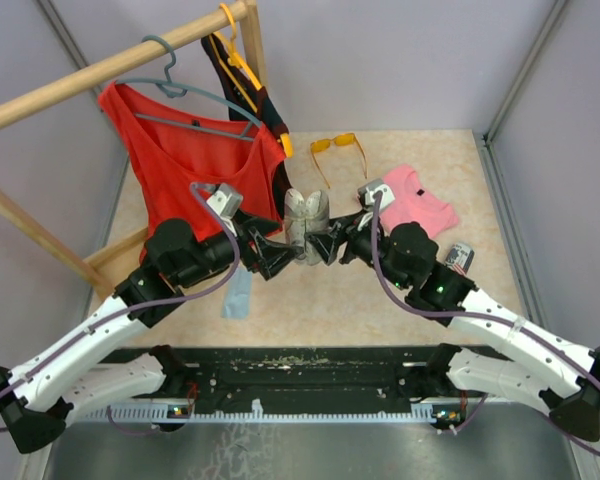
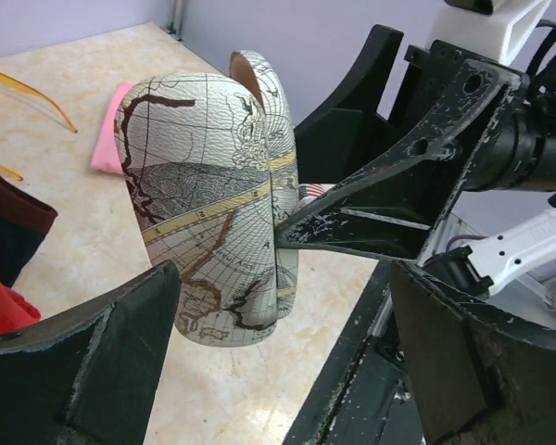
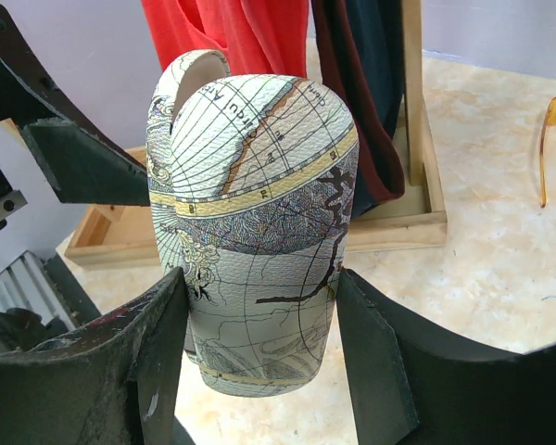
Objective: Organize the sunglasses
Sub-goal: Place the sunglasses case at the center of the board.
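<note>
The orange-lensed sunglasses [image 1: 338,145] lie unfolded on the table at the back centre. One of their arms shows in the left wrist view [image 2: 23,91] and in the right wrist view [image 3: 549,139]. A map-patterned glasses case [image 1: 305,218] stands upright above mid-table between both grippers, its flap raised. My right gripper [image 3: 264,362] is shut on the case [image 3: 255,232], one finger pressed on each side. My left gripper [image 2: 283,371] stands wide open; the case [image 2: 213,204] hangs just off its left finger [image 2: 83,362]. No other sunglasses show.
A wooden rack [image 1: 100,75] at back left carries a red top [image 1: 185,160] and a dark garment [image 1: 245,85] on hangers. A pink garment [image 1: 420,200] and a can [image 1: 458,257] lie at the right. A light-blue cloth [image 1: 238,295] lies under the left arm.
</note>
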{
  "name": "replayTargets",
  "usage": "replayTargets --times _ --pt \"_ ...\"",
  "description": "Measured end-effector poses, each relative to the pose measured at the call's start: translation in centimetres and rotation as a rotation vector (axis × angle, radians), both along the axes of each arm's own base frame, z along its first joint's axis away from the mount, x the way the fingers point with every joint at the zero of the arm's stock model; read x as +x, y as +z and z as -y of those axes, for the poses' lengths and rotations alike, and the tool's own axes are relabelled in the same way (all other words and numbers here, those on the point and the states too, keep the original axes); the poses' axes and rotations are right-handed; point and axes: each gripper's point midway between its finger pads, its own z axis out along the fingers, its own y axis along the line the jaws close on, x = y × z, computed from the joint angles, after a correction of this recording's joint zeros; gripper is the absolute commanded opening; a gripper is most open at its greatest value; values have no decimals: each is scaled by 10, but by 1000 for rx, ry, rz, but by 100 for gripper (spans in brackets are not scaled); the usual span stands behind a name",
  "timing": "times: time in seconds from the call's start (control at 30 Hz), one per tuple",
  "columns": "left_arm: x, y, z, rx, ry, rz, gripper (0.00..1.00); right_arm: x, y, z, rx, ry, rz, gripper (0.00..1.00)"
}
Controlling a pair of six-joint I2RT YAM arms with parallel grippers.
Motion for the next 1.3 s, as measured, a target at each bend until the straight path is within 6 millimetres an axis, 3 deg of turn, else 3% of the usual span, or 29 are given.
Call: replayTargets --times 0.2,0.33,0.57,0.8,1.17,1.3 --pt "-6 2 -1 -12 -21 -12 100 1 1 3 -22 -1 40 0" --pt "-5 -3 -9 0 25 -49 99 2 -8 17 -36 -37 133 0" --pt "2 -14 -40 15 188 -122 98 7 -56 36 -246 -75 187 0" --pt "7 -41 -70 57 342 -201 98 16 -88 38 -521 -57 54 0" --pt "6 -62 -87 88 419 -254 98 10 -171 44 -1091 -99 -145 0" --pt "7 -68 -95 108 457 -261 96 7 -189 43 -1239 -121 -140 0"
